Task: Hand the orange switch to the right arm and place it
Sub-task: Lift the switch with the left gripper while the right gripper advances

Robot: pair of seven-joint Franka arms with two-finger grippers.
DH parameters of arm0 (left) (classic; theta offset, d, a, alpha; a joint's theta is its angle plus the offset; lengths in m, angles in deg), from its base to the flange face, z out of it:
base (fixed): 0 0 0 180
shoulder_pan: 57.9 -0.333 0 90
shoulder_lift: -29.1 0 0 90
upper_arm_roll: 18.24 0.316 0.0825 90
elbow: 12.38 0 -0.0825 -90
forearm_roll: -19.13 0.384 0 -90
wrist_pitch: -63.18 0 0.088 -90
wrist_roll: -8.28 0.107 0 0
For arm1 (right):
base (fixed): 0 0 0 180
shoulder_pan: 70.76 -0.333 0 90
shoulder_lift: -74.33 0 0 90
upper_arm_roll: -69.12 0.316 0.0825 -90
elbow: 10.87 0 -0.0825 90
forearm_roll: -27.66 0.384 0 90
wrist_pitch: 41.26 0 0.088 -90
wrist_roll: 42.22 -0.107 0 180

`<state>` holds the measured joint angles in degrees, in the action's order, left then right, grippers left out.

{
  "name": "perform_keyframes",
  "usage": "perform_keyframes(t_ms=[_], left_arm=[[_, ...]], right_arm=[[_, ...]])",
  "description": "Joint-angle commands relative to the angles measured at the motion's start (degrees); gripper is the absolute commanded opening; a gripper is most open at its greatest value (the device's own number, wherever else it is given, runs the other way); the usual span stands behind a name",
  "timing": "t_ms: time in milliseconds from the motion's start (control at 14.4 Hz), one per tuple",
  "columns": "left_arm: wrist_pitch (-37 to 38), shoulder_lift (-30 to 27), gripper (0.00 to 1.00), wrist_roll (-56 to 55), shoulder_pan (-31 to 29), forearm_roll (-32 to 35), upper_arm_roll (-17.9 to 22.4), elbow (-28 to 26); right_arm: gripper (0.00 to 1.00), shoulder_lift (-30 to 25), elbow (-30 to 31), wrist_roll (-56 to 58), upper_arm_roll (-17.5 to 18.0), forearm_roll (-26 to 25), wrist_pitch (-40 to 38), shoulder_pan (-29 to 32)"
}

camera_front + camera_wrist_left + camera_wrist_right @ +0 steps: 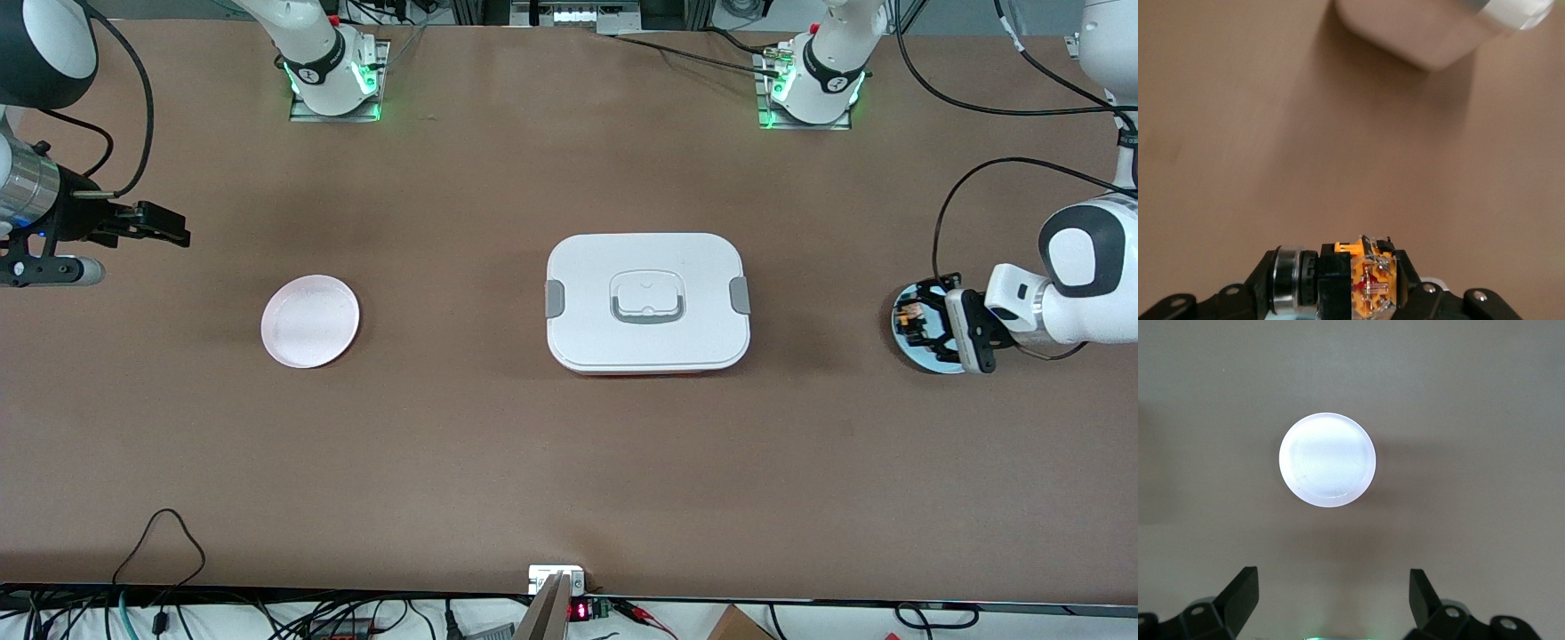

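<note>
Trouble seemed likeliest at the handover. The left hand [925, 322], over a blue plate [916, 356] at its end of the table [569, 462], had its fingers clamped on the tiny orange switch [1368, 283]. The right hand [164, 227] hung open, well apart, near the white plate [310, 321]. A poor meeting could drop the switch.
</note>
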<state>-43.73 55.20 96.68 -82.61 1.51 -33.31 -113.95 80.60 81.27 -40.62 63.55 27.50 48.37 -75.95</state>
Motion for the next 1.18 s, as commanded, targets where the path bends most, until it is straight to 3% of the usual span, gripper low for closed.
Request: perform_keyframes(t_ms=[0,208,347,556,764,1112], left_arm=[[6.4,0.4,0.21,7.4,-1.1,-7.7,-5.1,4.4],[13.6,0.4,0.18,12.5,-0.8,-17.9,-8.7,4.3],[13.7,0.5,0.18,12.7,-1.0,-25.8,-14.5,4.4],[13.3,0.4,0.15,15.3,0.0,-34.5,-20.0,4.5],[7.4,0.4,0.16,16.4,1.4,-42.9,-24.4,4.6],[-11.0,0.5,0.17,16.7,4.3,-51.9,-33.6,4.7]], right_arm=[[1.00,0.4,-0.2,0.4,0.2,1.0,-0.1,0.3],[1.00,1.0,-0.2,0.4,0.4,1.3,-0.1,0.2],[1.00,1.2,-0.2,0.5,0.5,1.5,-0.2,0.1],[1.00,1.2,-0.2,0.4,0.6,1.7,-0.6,-0.1],[1.00,0.9,-0.2,0.5,0.8,1.7,-0.7,-0.6],[1.00,0.7,-0.3,0.5,1.7,1.6,-1.5,-4.6]])
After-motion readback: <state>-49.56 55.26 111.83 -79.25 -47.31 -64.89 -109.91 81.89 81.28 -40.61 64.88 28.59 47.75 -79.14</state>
